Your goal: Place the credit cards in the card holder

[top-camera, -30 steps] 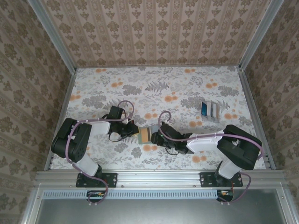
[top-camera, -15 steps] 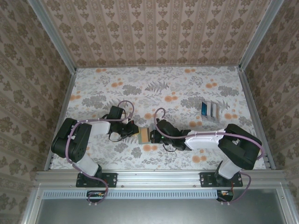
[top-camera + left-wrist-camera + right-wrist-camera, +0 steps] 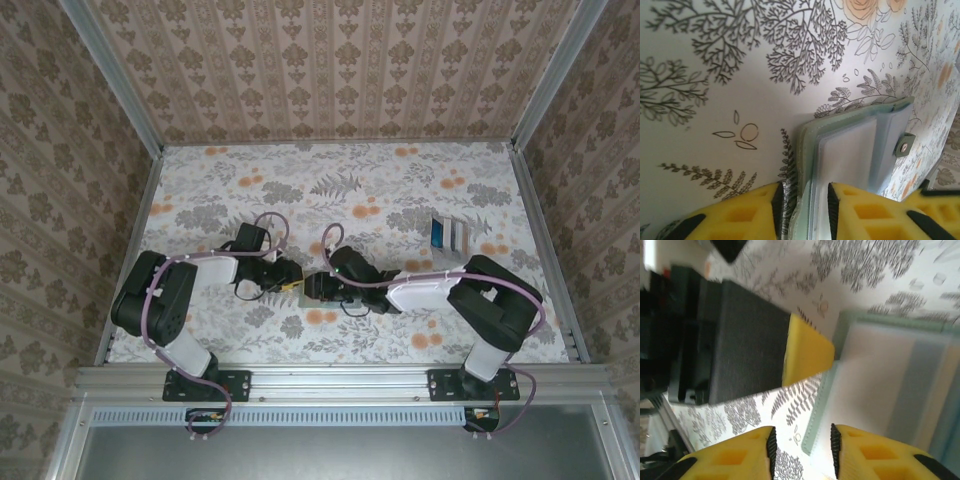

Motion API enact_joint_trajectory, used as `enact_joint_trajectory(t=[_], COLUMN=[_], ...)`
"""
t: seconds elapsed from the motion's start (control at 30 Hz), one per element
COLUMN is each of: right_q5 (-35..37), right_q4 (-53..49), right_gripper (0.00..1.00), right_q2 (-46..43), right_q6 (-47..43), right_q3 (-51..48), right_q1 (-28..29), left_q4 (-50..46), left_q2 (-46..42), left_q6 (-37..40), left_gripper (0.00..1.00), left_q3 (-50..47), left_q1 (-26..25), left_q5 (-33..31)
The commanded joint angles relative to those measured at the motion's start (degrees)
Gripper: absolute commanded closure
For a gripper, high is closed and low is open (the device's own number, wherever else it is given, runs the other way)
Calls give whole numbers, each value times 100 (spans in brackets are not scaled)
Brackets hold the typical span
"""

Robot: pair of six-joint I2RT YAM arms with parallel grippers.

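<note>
- Nearest the arm bases, around the middle of the near half, the wallet (image 3: 850, 145) lies open and flat with its pale inner face up; its snap tab (image 3: 903, 146) sticks out from one edge; the two arms meet over it, the left coming in from 9 o'clock and the right from 3 o'clock.
- The left gripper (image 3: 805, 189) has its yellow fingers apart, straddling one edge of the wallet; a sliver of patterned surface shows between one pad and that edge, so I'd call it a loose straddle, not a pinch.
- The right gripper (image 3: 801, 435) is much the same by the same edge: fingers apart, a corner of the wallet in the gap, bare pattern showing beside it; neither gripper carries anything.
- Farther out, at roughly 2 o'clock from the wallet and well apart from it, the cards (image 3: 452, 234) sit fanned in a short row on the table (image 3: 400, 180); each card's long side seems to run 12 to 6, tipped a touch, though they look small from here.
- I can't tell whether a card already sits in a slot; those loose cards lie on the right arm's side, so the right gripper is the nearer one to fetch them; it would need to swing toward 2 o'clock and close across a card's short width; the left could steady the wallet from 9 o'clock.
</note>
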Motion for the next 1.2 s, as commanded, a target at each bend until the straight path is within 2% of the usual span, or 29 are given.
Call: enact_joint_trajectory(t=[0.0,0.13,0.27,0.33,0.47,0.6,0.67,0.73,0.9,1.0,1.1,1.17], right_q5=[-284,207,1290,2218,2885,3205,3722,3962,3912,3957,3575,3561], right_q4=[-57,-1362,-2743,-3625,-4354,-4517,-4695,-4826,-4821,-4860,-4758,-4740], right_gripper=[59,54,47,40,33,31,22,21,24,24,26,27], right_q2=[-587,-1448,-2439,-2773,-3098,-2827,-2434,-2031,-1471,-1248,-1093,-957], right_q6=[-327,-1060,-1859,-2194,-2794,-3102,-3109,-3211,-3388,-3492,-3444,-3437], right_q3=[-81,-36,61,215,304,415,628,871,1106,1233,1267,1315], right_q1=[-406,-905,-1586,-1966,-2787,-3395,-3457,-3502,-3709,-3875,-4091,-4145], left_q4=[-364,-721,-862,-826,-946,-974,-1061,-996,-1350,-1282,-1228,-1063], left_q2=[43,-123,-245,-230,-257,-167,-89,-64,-74,-197,-199,-213], left_q6=[121,289,347,343,388,416,421,391,611,594,569,478], left_gripper=[64,60,60,60,61,62,62,62,63,63,63,63], left_q3=[64,227,274,273,292,305,380,377,630,531,469,360], left_q1=[24,-2,-38,-49,-48,-48,-48,-47,-63,-67,-61,-59], left_q5=[-468,-826,-936,-904,-885,-885,-850,-799,-783,-880,-867,-846])
